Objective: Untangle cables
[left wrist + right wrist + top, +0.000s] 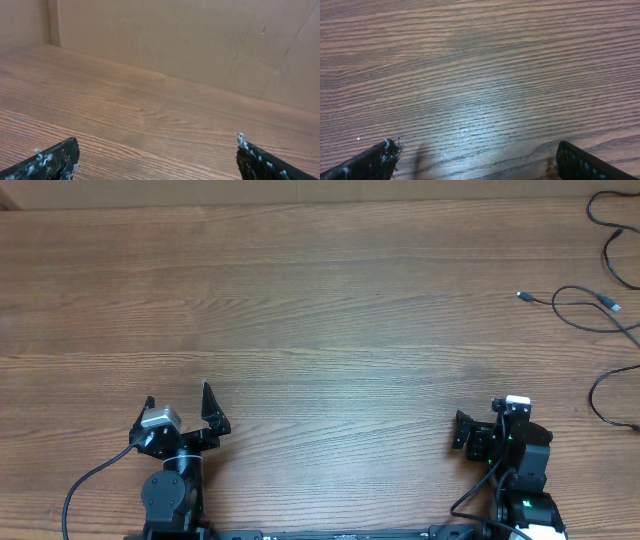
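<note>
Spread flat across the whole overhead view: brown table (pixel 300 300) with fine, straight wood grain and a dull sheen.

Lying at its far right edge, well apart from both arms: thin black cables (pixel 608 302), limp and round in section, curling in loose open loops and running out of view on the right. Pointing left out of the loops, 1 small silver-tipped plug (pixel 523 296).

Near the front edge on the left, left gripper (pixel 178 393) (pixel 157 145) spread wide, holding nothing; 2 black fingertips (pixel 60 157), rough-edged and flecked with white, over bare wood.

On the right, right gripper (pixel 487 415) (pixel 477 147) likewise spread wide and empty, with ribbed black pads (pixel 585 162) above the grain.

Behind the table in the left wrist view, a plain tan wall (pixel 175 40), creased like cardboard.
</note>
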Controlling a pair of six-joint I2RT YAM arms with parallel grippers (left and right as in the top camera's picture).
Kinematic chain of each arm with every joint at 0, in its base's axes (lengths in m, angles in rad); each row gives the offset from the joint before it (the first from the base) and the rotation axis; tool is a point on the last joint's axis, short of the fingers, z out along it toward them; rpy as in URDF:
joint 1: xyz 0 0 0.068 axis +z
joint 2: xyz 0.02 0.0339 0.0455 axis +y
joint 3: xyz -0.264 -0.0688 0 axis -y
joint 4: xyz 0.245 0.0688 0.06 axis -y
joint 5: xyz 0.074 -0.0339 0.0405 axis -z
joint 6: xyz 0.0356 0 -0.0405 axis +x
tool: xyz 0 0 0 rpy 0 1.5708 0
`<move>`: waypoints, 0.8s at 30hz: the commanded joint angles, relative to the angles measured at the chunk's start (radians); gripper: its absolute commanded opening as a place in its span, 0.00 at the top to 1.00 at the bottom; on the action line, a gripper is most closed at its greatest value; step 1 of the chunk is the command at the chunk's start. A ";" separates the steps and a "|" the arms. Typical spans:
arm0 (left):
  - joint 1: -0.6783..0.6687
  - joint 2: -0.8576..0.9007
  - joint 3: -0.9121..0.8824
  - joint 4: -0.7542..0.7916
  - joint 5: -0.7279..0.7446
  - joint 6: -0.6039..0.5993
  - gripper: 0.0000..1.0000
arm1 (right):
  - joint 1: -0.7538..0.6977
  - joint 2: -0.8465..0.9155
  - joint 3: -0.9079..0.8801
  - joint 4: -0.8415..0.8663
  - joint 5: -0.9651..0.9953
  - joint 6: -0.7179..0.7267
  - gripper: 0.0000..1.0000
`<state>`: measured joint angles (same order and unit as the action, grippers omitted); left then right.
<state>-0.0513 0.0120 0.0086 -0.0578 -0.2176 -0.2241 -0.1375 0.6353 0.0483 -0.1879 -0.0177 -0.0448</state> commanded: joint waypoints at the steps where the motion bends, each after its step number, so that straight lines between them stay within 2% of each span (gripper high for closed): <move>1: 0.007 -0.008 -0.004 -0.001 0.007 0.030 0.00 | -0.002 -0.069 0.005 0.002 0.009 0.004 0.00; 5: 0.007 -0.008 -0.004 -0.001 0.007 0.030 0.00 | 0.000 -0.243 0.005 0.002 -0.002 0.005 0.00; 9: 0.007 -0.008 -0.004 -0.001 0.007 0.030 0.00 | 0.022 -0.441 0.005 0.006 -0.109 0.090 0.00; 15: 0.007 -0.008 -0.004 -0.001 0.007 0.030 0.00 | 0.060 -0.602 0.005 0.008 -0.121 0.130 0.00; 24: 0.007 -0.008 -0.004 -0.001 0.007 0.030 0.00 | 0.140 -0.633 0.005 0.008 -0.119 0.131 0.00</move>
<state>-0.0513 0.0120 0.0086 -0.0578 -0.2173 -0.2241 -0.0322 0.0128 0.0483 -0.1822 -0.1276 0.0757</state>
